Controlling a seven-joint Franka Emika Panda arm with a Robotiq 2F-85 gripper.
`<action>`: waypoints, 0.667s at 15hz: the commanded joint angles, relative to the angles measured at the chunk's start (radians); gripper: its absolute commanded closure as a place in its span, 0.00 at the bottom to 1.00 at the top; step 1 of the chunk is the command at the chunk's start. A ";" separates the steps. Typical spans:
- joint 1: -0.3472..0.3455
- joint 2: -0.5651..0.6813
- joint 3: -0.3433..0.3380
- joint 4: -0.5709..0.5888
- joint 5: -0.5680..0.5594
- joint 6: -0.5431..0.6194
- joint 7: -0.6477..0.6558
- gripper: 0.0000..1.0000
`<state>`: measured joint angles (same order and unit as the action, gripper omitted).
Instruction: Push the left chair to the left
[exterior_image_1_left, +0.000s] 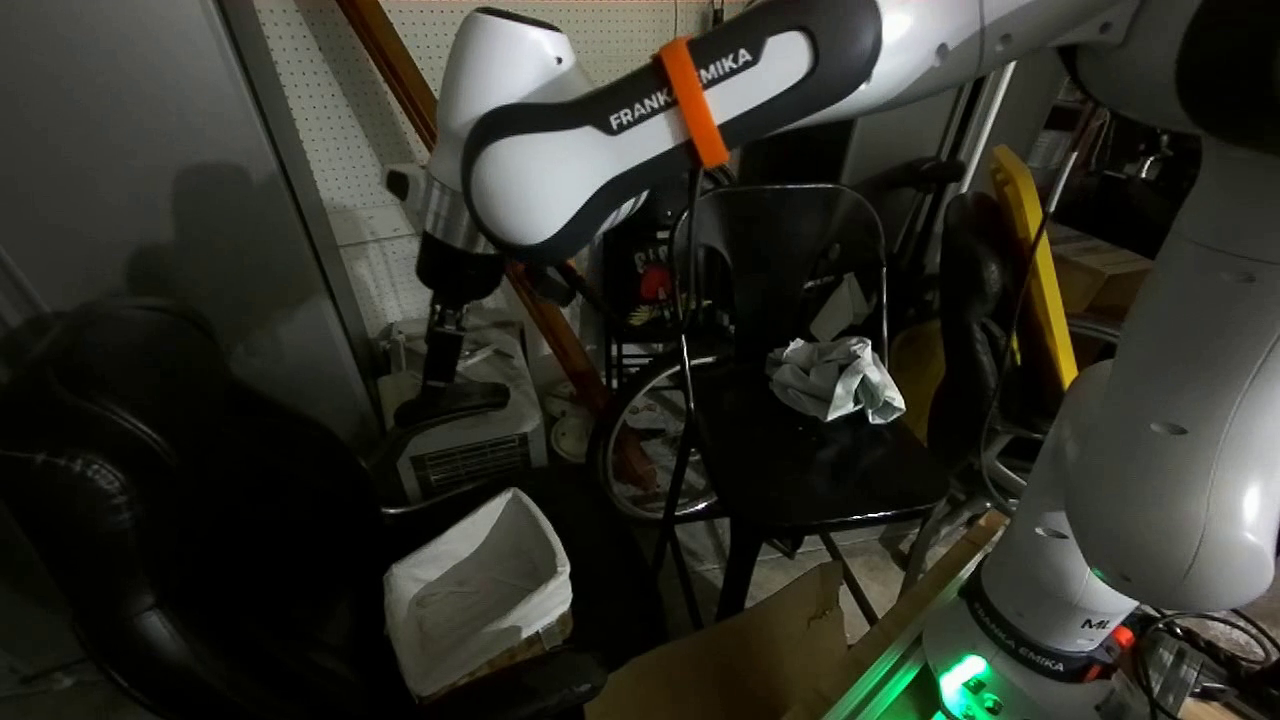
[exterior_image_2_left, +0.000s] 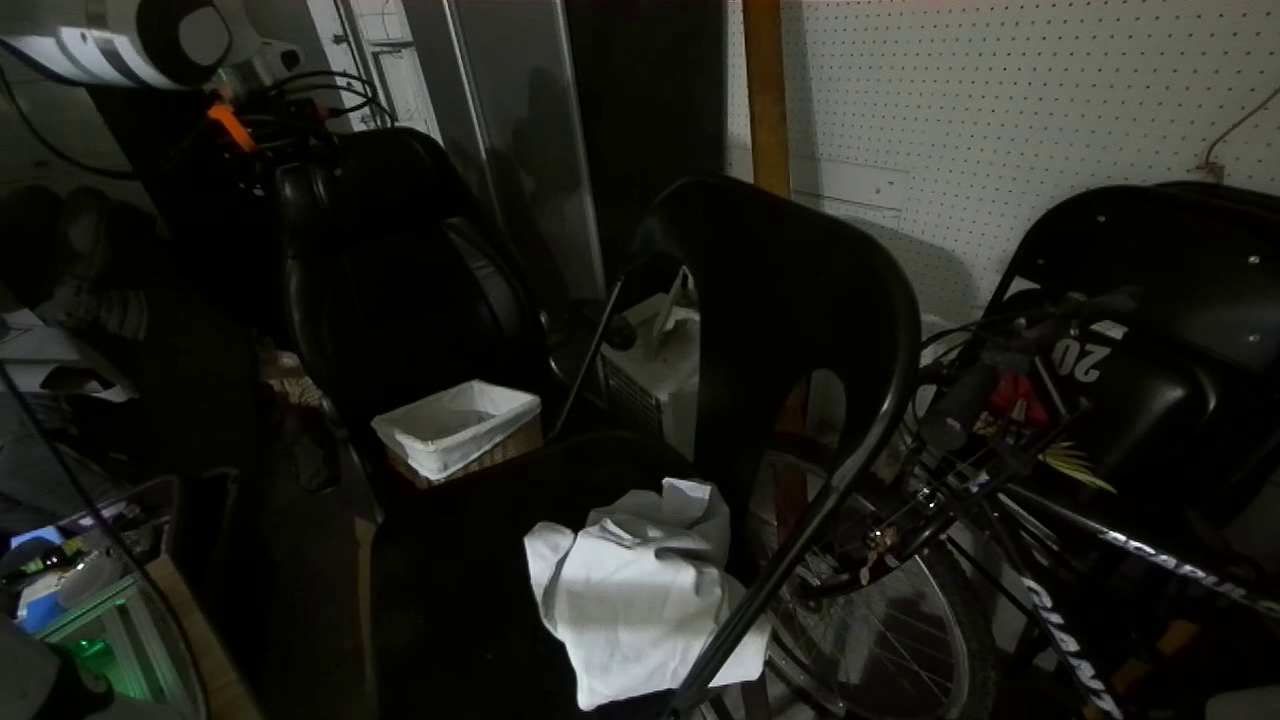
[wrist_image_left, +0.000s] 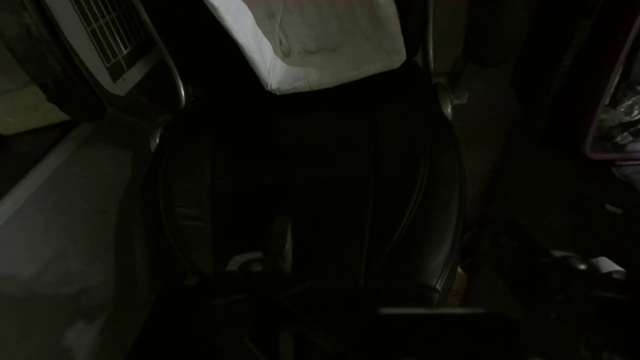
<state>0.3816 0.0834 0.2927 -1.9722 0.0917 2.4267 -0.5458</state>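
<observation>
All three views are dim; the wrist view is darkest, its lower part nearly black and its detail soft. In an exterior view, the robot arm (exterior_image_1_left: 565, 185) catches white highlights, and shadows fall across the grey cabinet (exterior_image_1_left: 110, 120). A green light (exterior_image_1_left: 964, 674) glares at the arm's foot, tinting the metal rail (exterior_image_1_left: 885, 672) beside it. The office chair (exterior_image_1_left: 200, 490) sinks into darkness, with faint glints on its padding.

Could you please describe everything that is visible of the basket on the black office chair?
The lined wicker basket is rectangular, with brown woven sides. A white, cloth-like lining covers the inside and folds over the rim, hiding much of the outside. It stands open side up on the black office chair, before the backrest; whether it touches that is unclear.
</observation>
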 joint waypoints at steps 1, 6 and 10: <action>-0.019 0.231 0.038 0.241 -0.036 -0.001 -0.089 0.00; 0.009 0.445 0.058 0.492 -0.121 -0.055 -0.122 0.00; 0.062 0.587 0.058 0.677 -0.186 -0.111 -0.104 0.00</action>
<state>0.4047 0.5420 0.3442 -1.4858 -0.0456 2.3893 -0.6555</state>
